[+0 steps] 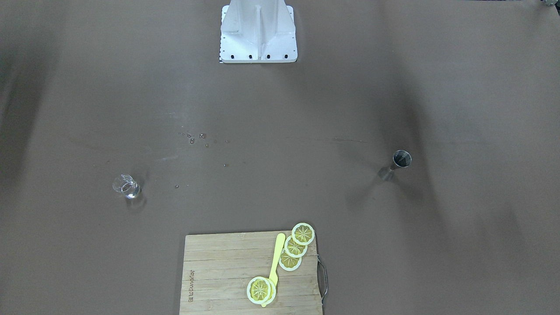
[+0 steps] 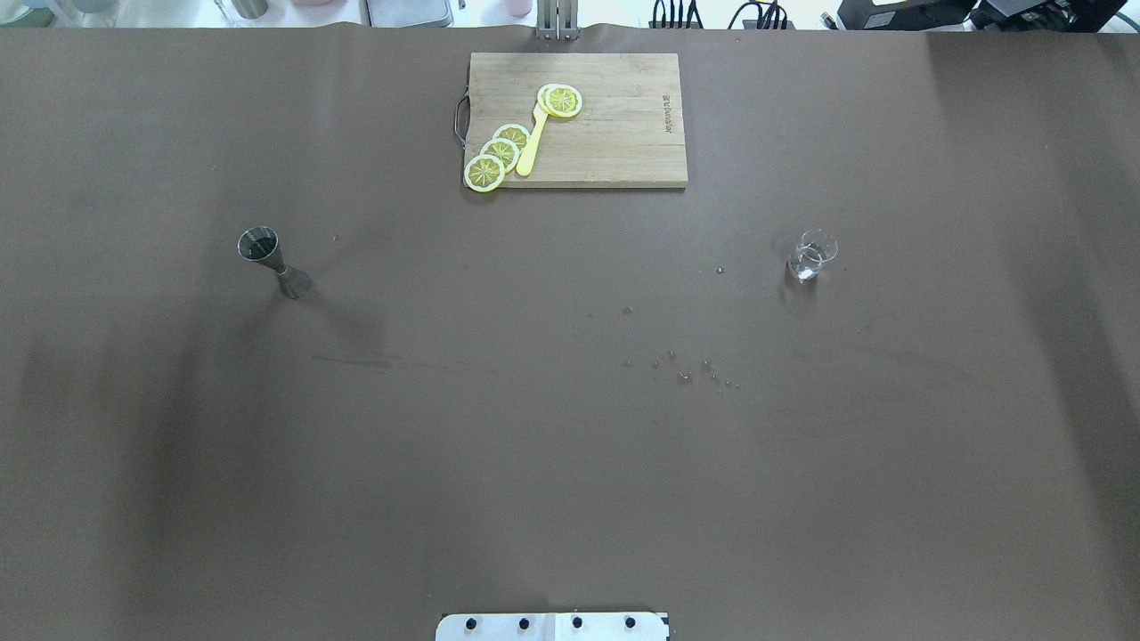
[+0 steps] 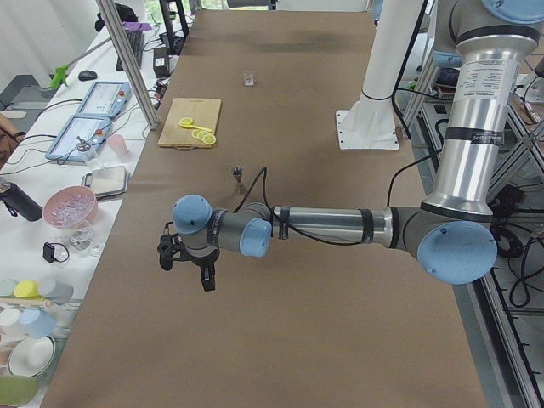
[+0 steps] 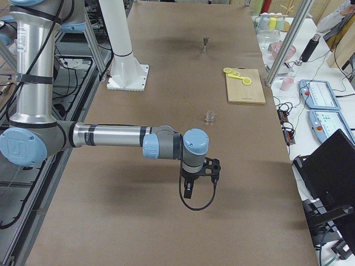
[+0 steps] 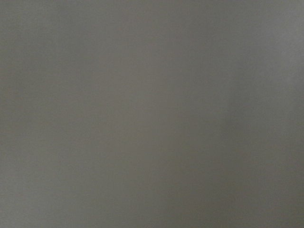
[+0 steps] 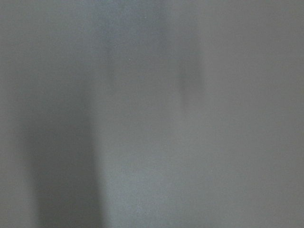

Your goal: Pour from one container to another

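As viewed from overhead and read from left to right, begin with the left gripper (image 3: 187,265), shown only in the side view from the table's left end: held over bare brown table (image 2: 534,463) on a level forearm, well apart from every object. Not possible to tell from that view whether open or closed. Next, locate the steel jigger (image 2: 272,260) on the left half of the table, upright on its lower cone, upper cone open to the top and dark inside, touching nothing. At the centre of the far edge, note the wooden cutting board (image 2: 623,142) lying flat, its metal handle (image 2: 461,116) on the left side. On the board, find yellow lemon slices (image 2: 500,153): three overlapping in a row at the left edge, the nearest overhanging the front corner, plus more at the far end of a yellow plastic tool (image 2: 532,147) lying beside the row. Right of centre, observe scattered water drops (image 2: 684,376) on the table. Further right, locate the clear glass cup (image 2: 810,256), upright, with what looks like a little clear liquid at the bottom, well apart from the jigger. Last, note the right gripper (image 4: 201,178), shown only from the table's right end, held over bare table, well short of the cup. State again impossible to tell. Both wrist views: blurred grey only.
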Controlling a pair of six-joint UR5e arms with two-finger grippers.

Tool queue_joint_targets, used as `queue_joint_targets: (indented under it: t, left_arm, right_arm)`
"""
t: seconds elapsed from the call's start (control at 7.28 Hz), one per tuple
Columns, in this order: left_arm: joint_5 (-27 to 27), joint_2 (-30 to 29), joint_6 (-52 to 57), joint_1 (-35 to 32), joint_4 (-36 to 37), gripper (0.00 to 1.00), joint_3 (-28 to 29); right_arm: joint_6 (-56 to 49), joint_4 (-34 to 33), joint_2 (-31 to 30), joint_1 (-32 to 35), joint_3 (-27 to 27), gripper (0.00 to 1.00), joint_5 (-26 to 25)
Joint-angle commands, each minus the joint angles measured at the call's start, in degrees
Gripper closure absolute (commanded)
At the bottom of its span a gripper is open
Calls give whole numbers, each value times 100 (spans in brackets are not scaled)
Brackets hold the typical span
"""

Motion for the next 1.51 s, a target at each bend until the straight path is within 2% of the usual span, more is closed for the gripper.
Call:
queue_joint_targets:
  t: [0.0, 0.41, 0.55, 0.69, 0.96, 1.37]
  left_arm:
    - [21, 653, 126, -211, -163, 1, -330]
    - [48, 753, 117, -211, -68, 1, -570]
    - [65, 805, 39, -211, 63, 1, -918]
    - [74, 832, 29, -211, 499, 1, -1235]
    - [442, 980, 38, -211, 706, 1, -1597]
    - [435, 1078, 117, -211, 723, 1, -1546]
  right_arm:
    - [-8, -6, -13, 157, 10, 0, 105]
    - [-385, 3, -57, 299, 1, 0, 194]
    - [-377, -6, -66, 299, 18, 0, 194]
    - [-377, -6, -57, 299, 36, 0, 194]
    - [-377, -6, -57, 308, 45, 0, 202]
    - [-377, -6, -57, 308, 62, 0, 202]
